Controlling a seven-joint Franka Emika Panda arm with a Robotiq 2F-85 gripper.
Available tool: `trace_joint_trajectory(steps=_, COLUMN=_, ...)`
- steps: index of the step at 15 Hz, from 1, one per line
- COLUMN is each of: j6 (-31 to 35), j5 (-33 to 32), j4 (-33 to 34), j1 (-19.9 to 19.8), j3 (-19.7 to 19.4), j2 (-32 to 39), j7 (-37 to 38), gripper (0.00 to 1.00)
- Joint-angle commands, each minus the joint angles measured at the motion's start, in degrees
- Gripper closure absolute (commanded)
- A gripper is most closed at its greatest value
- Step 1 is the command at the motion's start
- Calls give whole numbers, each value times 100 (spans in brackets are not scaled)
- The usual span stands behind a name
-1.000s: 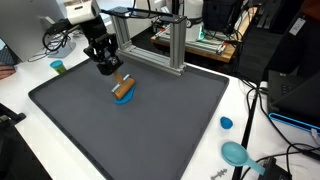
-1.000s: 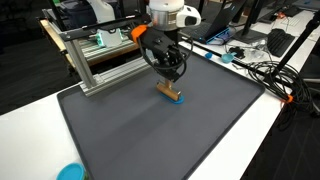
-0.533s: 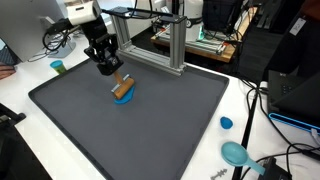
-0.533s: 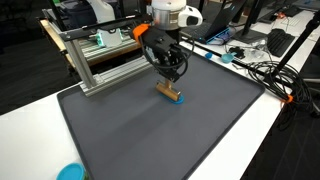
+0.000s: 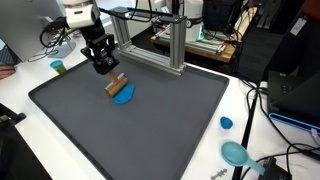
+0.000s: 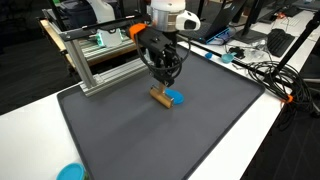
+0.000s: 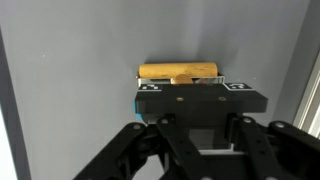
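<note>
Wooden cylinder [image 5: 115, 84], smooth tan, clamped in narrowed claw [image 5: 110, 76]; flat blue disc [image 5: 125, 97] just beside.

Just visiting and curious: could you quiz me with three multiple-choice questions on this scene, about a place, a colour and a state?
1. Where is the wooden block?
A) beside a blue disc
B) in a bowl
C) on the floor

2. What colour is the mat?
A) red
B) dark grey
C) yellow

3. What is the claw doing?
A) hanging open, far off
B) folded away
C) gripping the block

Answers: 1 A, the disc lies right next to it; 2 B, seen in both exterior views; 3 C, it is clamped on the block.
</note>
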Motion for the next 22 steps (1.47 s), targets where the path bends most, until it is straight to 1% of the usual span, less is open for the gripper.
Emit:
trace_joint_trajectory(steps=1, j6=-267, j5=343, j4=86, j1=-224, j3=157, j2=-8, j7=-344, gripper=78)
trace_joint_trajectory(steps=3, j6=-449, j5=964, j4=-39, j1=-447, j3=368, j2=-422, j7=-842, gripper=78)
trace_joint_trajectory(steps=5, j6=-768, j5=1493, j4=-118, j1=-536, j3=445, j2=-814, j7=-1177, gripper=78)
trace_joint_trajectory(steps=8, j6=-1033, j5=1944, j4=-103, j1=-424, j3=314, j2=-1314, j7=-1074, gripper=78)
trace_joint_trajectory(steps=10, j6=-1132, j5=2054, j4=-97, j1=-301, j3=214, j2=-1602, j7=-887, gripper=78)
trace_joint_trajectory(steps=12, j6=-1198, j5=2030, j4=-141, j1=-209, j3=135, j2=-1800, j7=-739, gripper=78)
trace_joint_trajectory(steps=15, j6=-1441, j5=1856, j4=-472, j1=-81, j3=56, j2=-2157, j7=-670, gripper=78)
trace_joint_trajectory(steps=16, j6=-1377, j5=1869, j4=-101, j1=-59, j3=24, j2=-1799, j7=-734, gripper=53)
trace_joint_trajectory(steps=19, j6=-1409, j5=1862, j4=-325, j1=-3, j3=-8, j2=-1958, j7=-727, gripper=53)
trace_joint_trajectory(steps=20, j6=-1464, j5=1670, j4=-232, j1=87, j3=-9, j2=-1841, j7=256, gripper=78)
trace_joint_trajectory(steps=21, j6=-1176, j5=1670, j4=-269, j1=123, j3=-5, j2=-1783, j7=531, gripper=78)
trace_joint_trajectory(steps=22, j6=-1205, j5=1642, j4=-267, j1=146, j3=-25, j2=-1749, j7=896, gripper=78)
